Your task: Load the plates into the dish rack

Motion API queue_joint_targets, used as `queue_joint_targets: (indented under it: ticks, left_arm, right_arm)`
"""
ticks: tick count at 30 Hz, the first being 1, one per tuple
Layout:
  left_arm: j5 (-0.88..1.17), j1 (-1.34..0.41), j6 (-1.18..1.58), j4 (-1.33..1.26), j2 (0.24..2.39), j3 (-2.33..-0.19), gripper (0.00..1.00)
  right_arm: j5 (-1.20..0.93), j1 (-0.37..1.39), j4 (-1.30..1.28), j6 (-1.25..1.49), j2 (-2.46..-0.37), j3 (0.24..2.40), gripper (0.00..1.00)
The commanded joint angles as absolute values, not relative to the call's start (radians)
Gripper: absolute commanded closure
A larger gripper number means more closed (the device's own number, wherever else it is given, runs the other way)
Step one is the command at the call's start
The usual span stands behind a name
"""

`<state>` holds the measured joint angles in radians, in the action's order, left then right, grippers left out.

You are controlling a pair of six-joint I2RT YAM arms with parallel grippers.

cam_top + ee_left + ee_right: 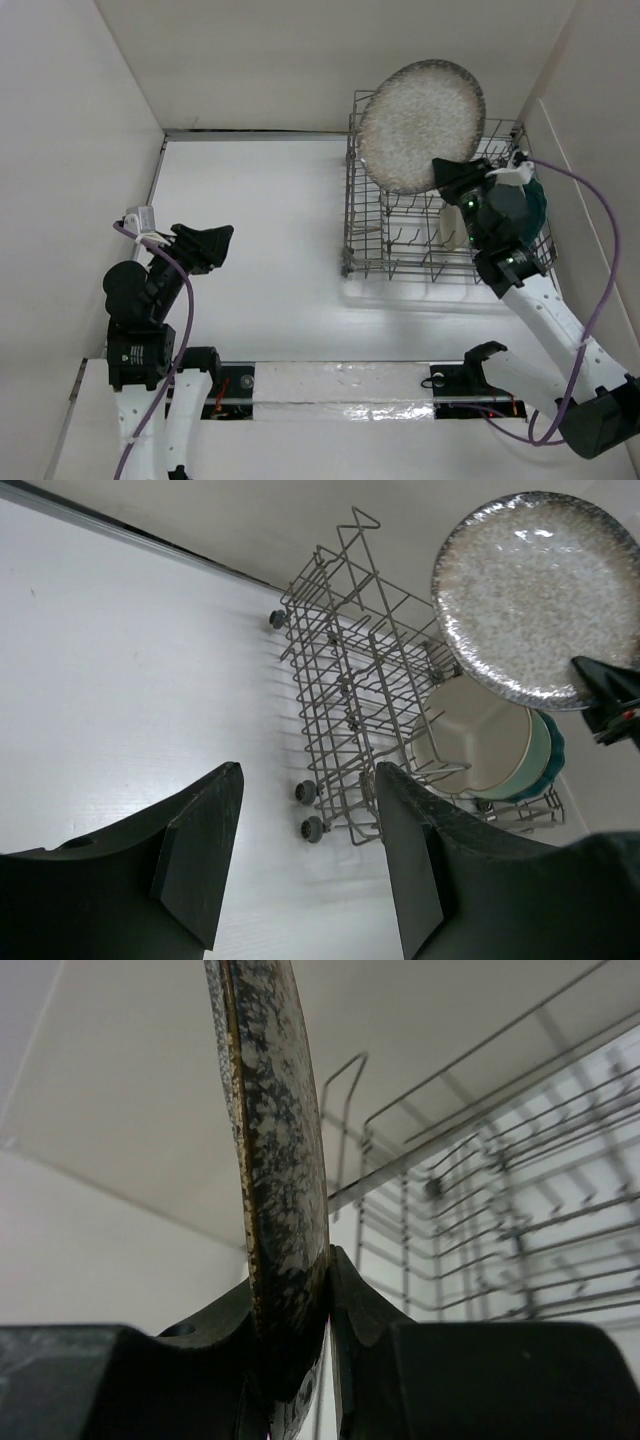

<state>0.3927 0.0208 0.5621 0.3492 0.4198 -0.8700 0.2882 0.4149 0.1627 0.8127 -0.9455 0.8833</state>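
My right gripper [452, 178] is shut on the rim of the large speckled grey-beige plate [421, 125], holding it upright above the far part of the grey wire dish rack [400, 235]. In the right wrist view the plate's edge [275, 1160] stands clamped between the two fingers [355, 1305]. Three plates stand in the rack's right end: a cream one [480, 742], a pale mint one [538, 755] and a dark teal one [555, 750]. My left gripper [215, 245] hangs open at the left, empty, well away from the rack [350, 690].
White walls enclose the table on the left, back and right; the right wall runs close beside the rack. The rack has small wheels [310, 810] on its near left side. A taped strip [340, 395] crosses the near edge between the arm bases.
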Motion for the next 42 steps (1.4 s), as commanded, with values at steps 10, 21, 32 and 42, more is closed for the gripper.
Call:
queue_joint_targets:
  ticks: [10, 21, 32, 42]
  left_arm:
    - [0.391, 0.003, 0.466, 0.275, 0.439, -0.825, 0.49]
    - [0.314, -0.018, 0.419, 0.284, 0.426, -0.735, 0.50]
    - [0.342, -0.018, 0.420, 0.232, 0.442, -0.678, 0.51]
    - [0.365, -0.018, 0.429, 0.209, 0.451, -0.653, 0.53]
  right_arm:
    - [0.167, 0.184, -0.115, 0.420, -0.871, 1.275, 1.00]
    - [0.270, 0.175, -0.241, 0.318, -0.882, 1.299, 1.00]
    - [0.354, 0.175, -0.285, 0.239, -0.899, 1.263, 1.00]
    - [0.339, 0.175, -0.298, 0.219, -0.913, 1.186, 1.00]
